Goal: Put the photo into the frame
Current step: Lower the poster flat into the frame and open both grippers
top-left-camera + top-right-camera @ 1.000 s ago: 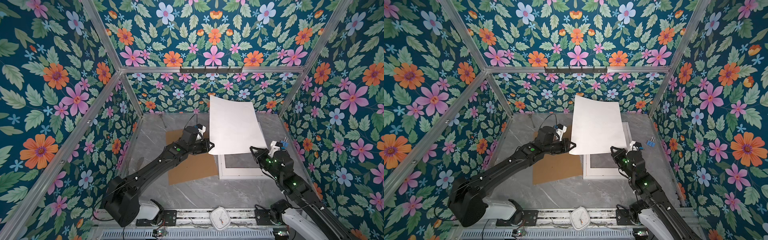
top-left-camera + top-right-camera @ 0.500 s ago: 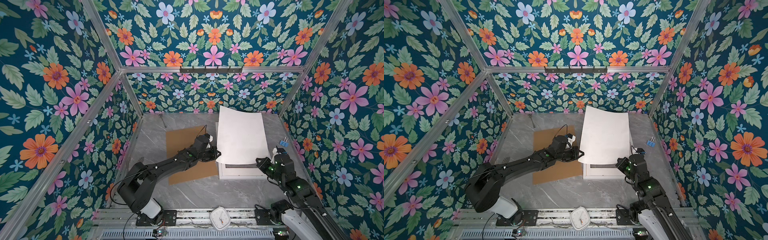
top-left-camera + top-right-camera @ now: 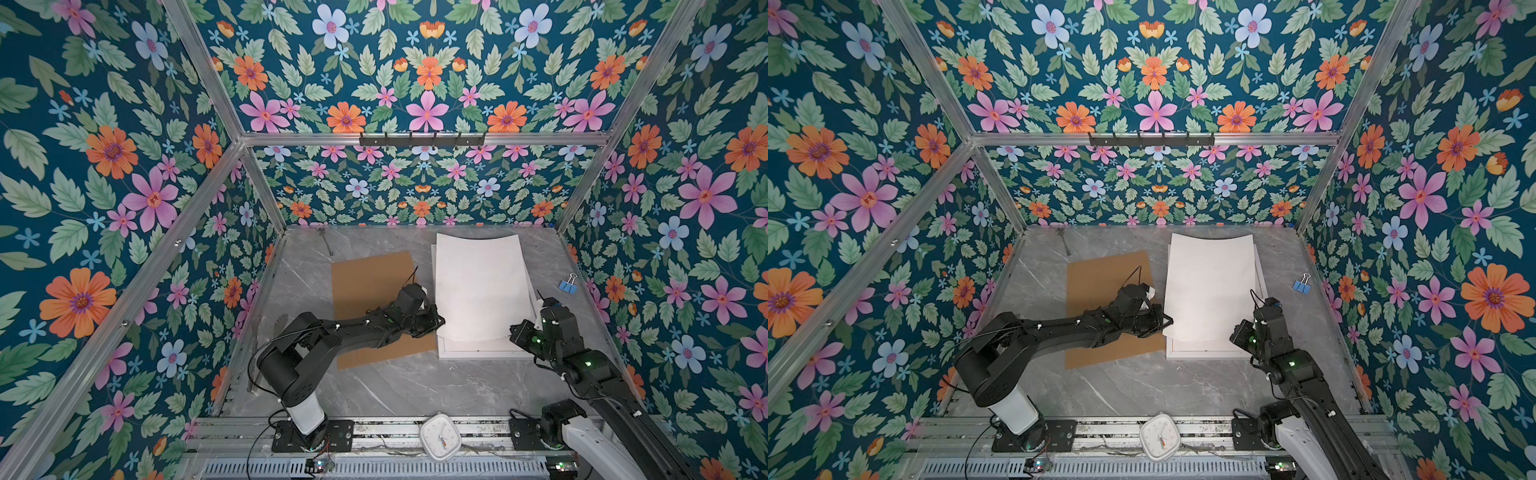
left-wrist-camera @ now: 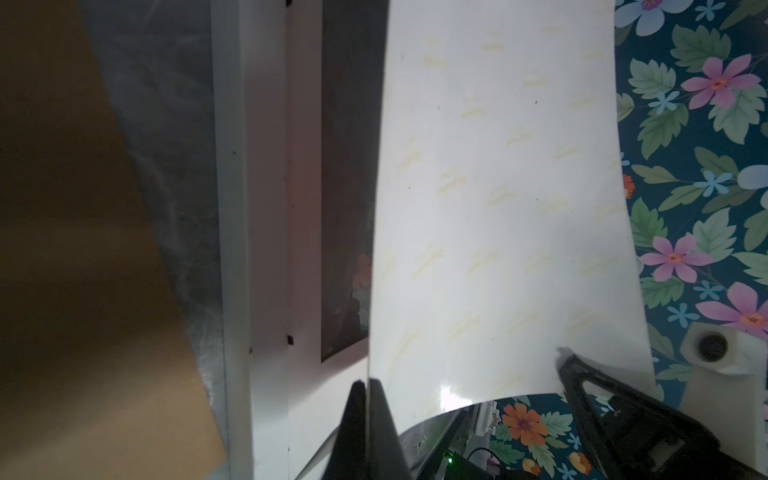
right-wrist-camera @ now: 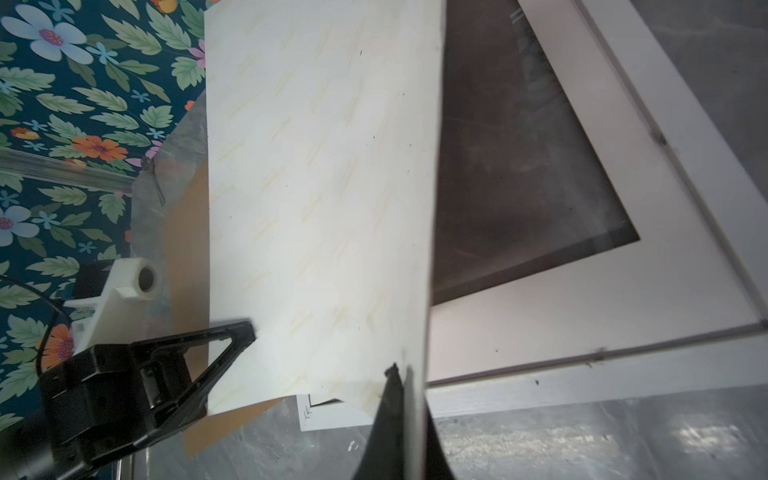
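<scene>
My left jaws are pressed together on the near left corner of the photo (image 3: 478,286), and my right jaws pinch its near right corner, so the 2 hold that edge raised just above the frame (image 3: 478,354). The photo lies white back up and bowed, covering nearly all of the frame in both top views, with only the frame's near rail and a sliver of its right side showing. The frame sits flat on the grey counter (image 3: 415,386), a brown board (image 3: 370,286) just beside it on the left under my left arm, and a blue binder clip (image 3: 567,286) apart on its right.
</scene>
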`<act>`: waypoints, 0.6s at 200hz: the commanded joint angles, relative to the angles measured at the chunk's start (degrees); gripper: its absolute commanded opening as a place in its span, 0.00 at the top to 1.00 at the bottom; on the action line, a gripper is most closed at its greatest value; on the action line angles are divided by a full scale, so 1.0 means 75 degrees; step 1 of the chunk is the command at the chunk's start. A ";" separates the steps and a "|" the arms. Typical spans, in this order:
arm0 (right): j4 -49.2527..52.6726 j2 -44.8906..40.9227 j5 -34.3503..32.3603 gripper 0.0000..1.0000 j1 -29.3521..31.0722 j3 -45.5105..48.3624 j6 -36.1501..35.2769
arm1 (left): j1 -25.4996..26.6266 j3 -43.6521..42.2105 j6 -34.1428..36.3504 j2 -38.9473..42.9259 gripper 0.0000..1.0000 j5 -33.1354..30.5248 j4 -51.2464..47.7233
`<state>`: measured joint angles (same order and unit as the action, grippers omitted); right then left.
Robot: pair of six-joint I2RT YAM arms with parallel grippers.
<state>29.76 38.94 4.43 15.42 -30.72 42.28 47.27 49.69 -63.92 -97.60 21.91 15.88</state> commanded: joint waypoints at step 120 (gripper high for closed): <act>-0.0031 0.0362 -0.0189 0.74 -0.0251 0.0236 -0.0225 | 0.0143 -0.0158 -0.0660 -0.0652 1.00 0.0004 0.1102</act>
<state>29.54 42.26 3.86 13.78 -29.32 40.80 48.38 48.29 -68.84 -101.91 21.37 21.98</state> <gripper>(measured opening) 0.263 0.050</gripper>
